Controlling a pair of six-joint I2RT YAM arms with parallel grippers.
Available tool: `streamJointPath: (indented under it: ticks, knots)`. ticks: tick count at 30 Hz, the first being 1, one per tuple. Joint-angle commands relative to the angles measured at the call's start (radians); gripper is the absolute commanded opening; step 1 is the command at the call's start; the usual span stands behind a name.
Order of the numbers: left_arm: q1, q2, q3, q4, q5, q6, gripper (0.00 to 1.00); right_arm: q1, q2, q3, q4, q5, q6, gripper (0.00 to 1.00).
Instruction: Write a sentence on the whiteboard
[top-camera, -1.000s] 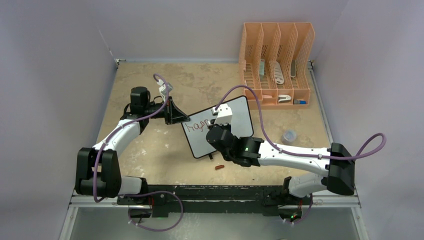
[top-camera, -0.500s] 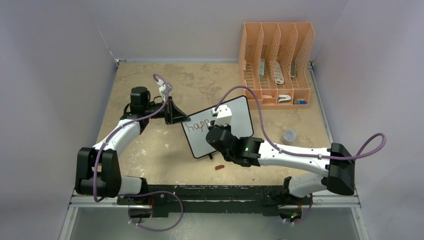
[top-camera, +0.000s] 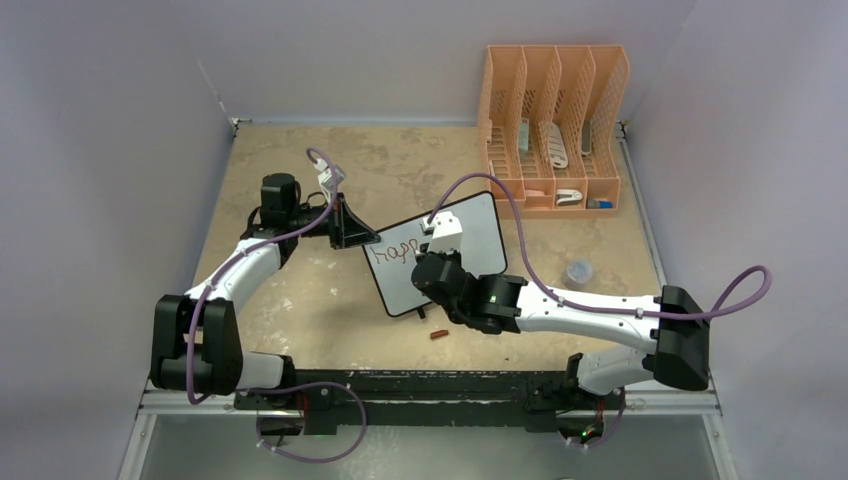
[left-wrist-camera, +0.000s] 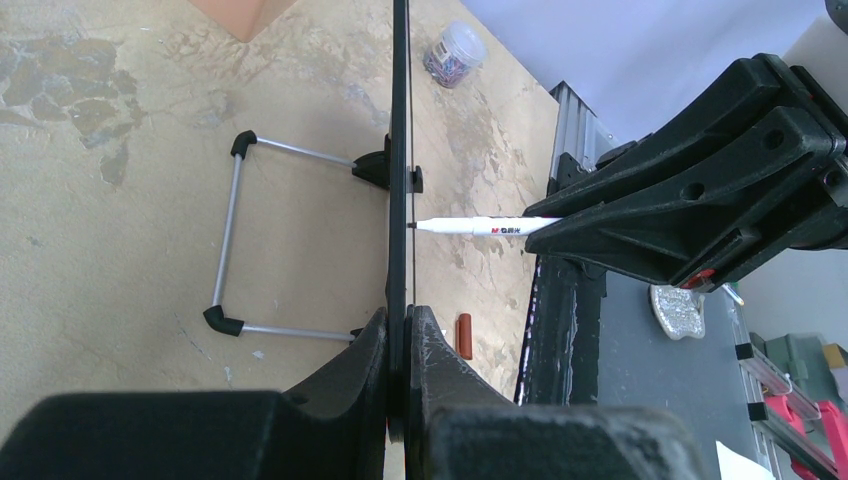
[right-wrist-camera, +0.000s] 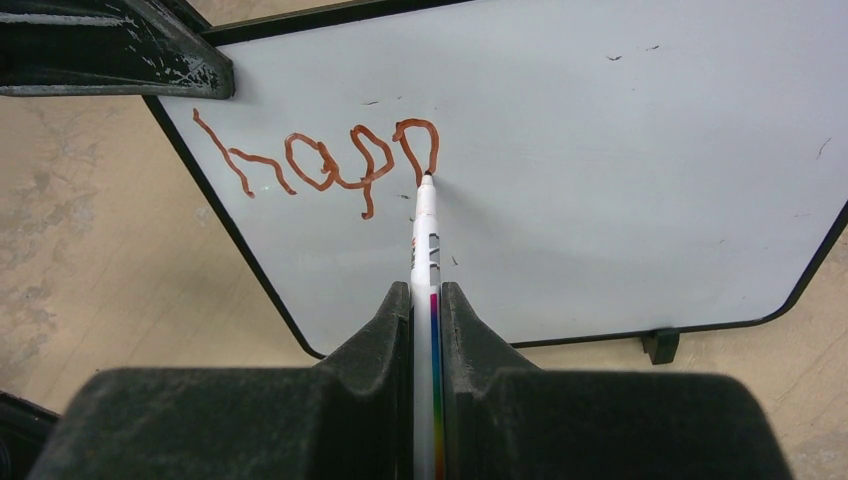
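Note:
The whiteboard (top-camera: 470, 240) stands tilted at the table's middle and fills the right wrist view (right-wrist-camera: 600, 150). It is edge-on in the left wrist view (left-wrist-camera: 400, 150). My left gripper (top-camera: 362, 238) (left-wrist-camera: 398, 315) is shut on its left edge. My right gripper (top-camera: 432, 262) (right-wrist-camera: 426, 290) is shut on a white marker (right-wrist-camera: 424, 230) (left-wrist-camera: 480, 226). The marker's tip touches the board at the second "p". The red-brown lettering (right-wrist-camera: 320, 160) (top-camera: 392, 253) reads "happ". Only this first part of the sentence shows.
A red-brown marker cap (top-camera: 437, 334) (left-wrist-camera: 464, 335) lies on the table in front of the board. An orange file organiser (top-camera: 550, 120) stands at the back right. A small clear jar (top-camera: 578, 271) (left-wrist-camera: 453, 52) sits right of the board. The board's wire stand (left-wrist-camera: 232, 240) reaches behind it.
My right gripper has shifted very slightly with the marker on the board, by the last letter. The left arm and the board have not moved.

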Motion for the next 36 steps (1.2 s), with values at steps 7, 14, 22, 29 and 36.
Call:
streamJointPath:
  ticks: [7, 14, 22, 29, 36]
  knots:
    - [-0.021, 0.015, 0.009, -0.03, 0.02, 0.024, 0.0, -0.001, 0.017, 0.027, 0.018, -0.011, 0.0, 0.0]
    - [-0.021, 0.016, 0.009, -0.029, 0.02, 0.023, 0.0, 0.003, 0.022, 0.031, 0.03, -0.024, -0.008, 0.0]
    - [-0.021, 0.017, 0.009, -0.03, 0.016, 0.024, 0.0, 0.008, -0.022, 0.023, 0.029, -0.013, -0.02, 0.0]
    - [-0.021, 0.017, 0.008, -0.032, 0.012, 0.025, 0.0, 0.008, -0.097, -0.012, 0.007, 0.025, -0.017, 0.0]
    - [-0.021, 0.019, 0.009, -0.035, 0.012, 0.026, 0.0, -0.001, -0.111, -0.038, 0.051, 0.068, -0.05, 0.0]
